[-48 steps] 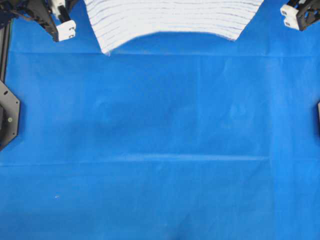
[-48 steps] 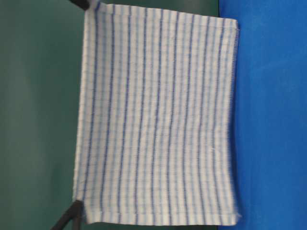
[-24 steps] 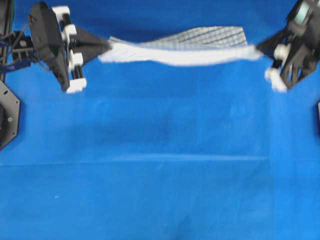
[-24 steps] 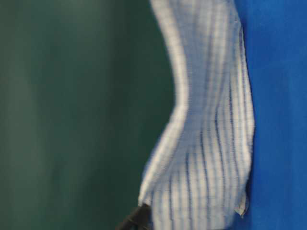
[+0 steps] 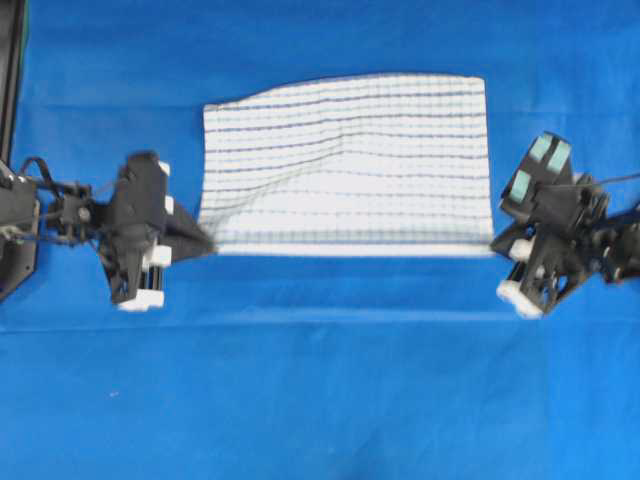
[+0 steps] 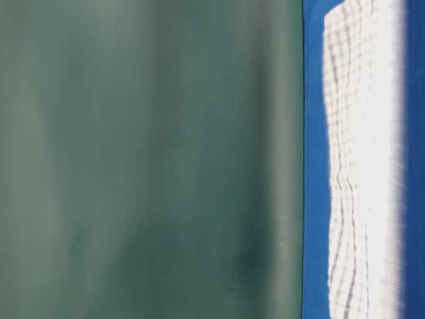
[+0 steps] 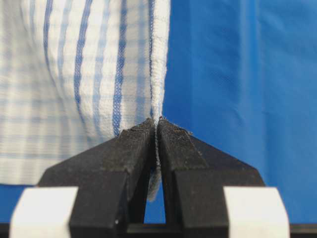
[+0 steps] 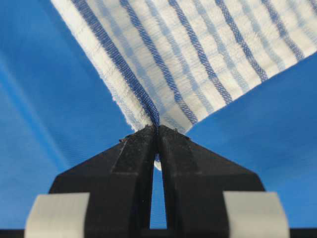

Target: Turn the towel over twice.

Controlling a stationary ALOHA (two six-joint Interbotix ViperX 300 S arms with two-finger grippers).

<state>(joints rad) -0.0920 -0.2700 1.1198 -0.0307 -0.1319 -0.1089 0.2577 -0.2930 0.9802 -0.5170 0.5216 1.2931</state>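
Observation:
The towel (image 5: 348,165), white with dark and light blue checks facing up, lies spread over the blue sheet in the upper middle of the overhead view. My left gripper (image 5: 210,245) is shut on its near left corner. My right gripper (image 5: 494,242) is shut on its near right corner. In the left wrist view the towel (image 7: 89,74) has its hem pinched between the black fingertips of the left gripper (image 7: 156,121). The right wrist view has a corner of the towel (image 8: 198,54) clamped in the right gripper (image 8: 158,127). At table level the towel (image 6: 362,166) looks low and blurred on the sheet.
A plain blue sheet (image 5: 320,380) covers the whole table. Black arm mounts stand at the left edge (image 5: 15,235) and the right edge (image 5: 630,245). A dull green wall (image 6: 146,159) stands behind the table.
Both grippers have swung the hanging towel forward and down towards the near side. It now lies spread with its checked side up, where before it hung with its striped side showing.

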